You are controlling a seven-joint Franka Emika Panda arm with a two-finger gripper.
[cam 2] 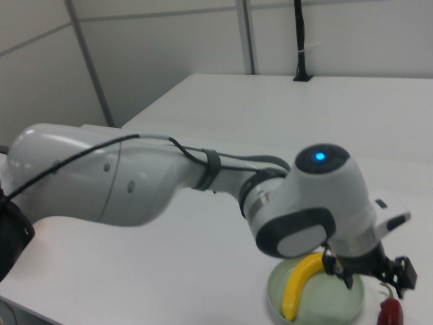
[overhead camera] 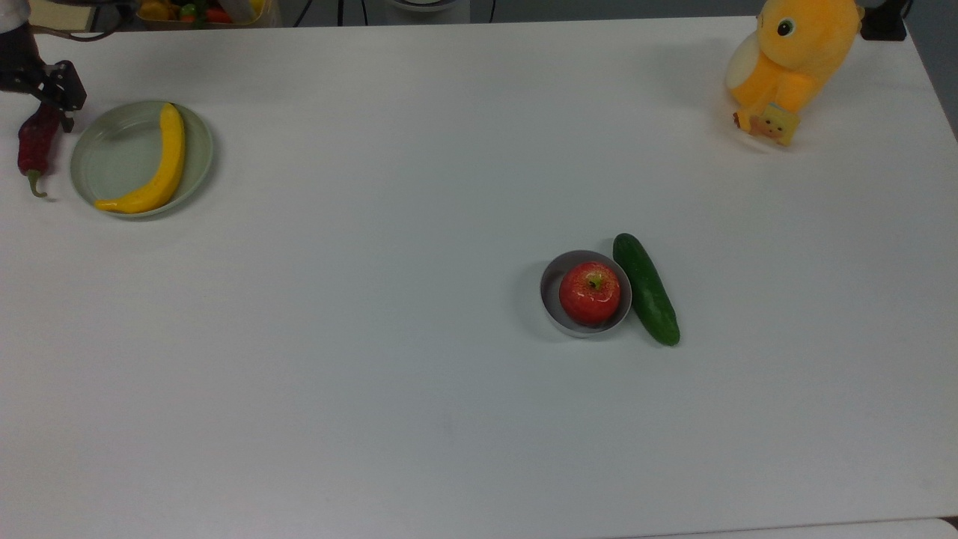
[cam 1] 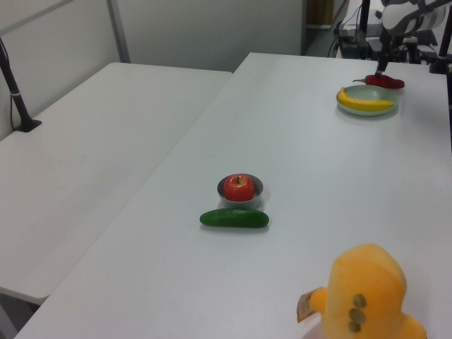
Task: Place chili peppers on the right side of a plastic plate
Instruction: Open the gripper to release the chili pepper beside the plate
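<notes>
Top view: chili (overhead camera: 35,146) beside plate's (overhead camera: 112,161) left rim; gripper (overhead camera: 56,93) jaw state unclear; no legible writing.

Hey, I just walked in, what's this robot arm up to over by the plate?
The end effector is at one end of the chili pepper, which lies on the table beside the plastic plate, on the top view's left of it. The plate holds a banana.

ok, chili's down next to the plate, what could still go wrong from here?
1. The gripper sits right at the chili's upper end; lifting away could drag or roll it.
2. The chili lies just off the plate rim, so a nudge might push it against the plate.
</notes>
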